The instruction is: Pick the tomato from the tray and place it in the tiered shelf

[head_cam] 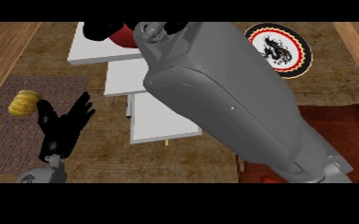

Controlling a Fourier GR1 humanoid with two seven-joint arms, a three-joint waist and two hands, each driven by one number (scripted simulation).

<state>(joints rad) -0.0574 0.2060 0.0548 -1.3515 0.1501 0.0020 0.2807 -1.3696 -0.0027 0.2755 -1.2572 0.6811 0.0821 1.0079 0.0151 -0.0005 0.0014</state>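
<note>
Our right hand (105,28) curled round round red tomato (126,37) above white stepped tiered shelf (98,52); we should lower squarely before release; left hand (64,123) open, resting

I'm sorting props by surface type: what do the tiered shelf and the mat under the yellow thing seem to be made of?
The tiered shelf looks like smooth, matte white painted board or plastic: flat, even steps, no grain. The mat looks woven, a brownish fabric or fibre, from its fine repeating dotted pattern. Neither can be told for certain.
</note>
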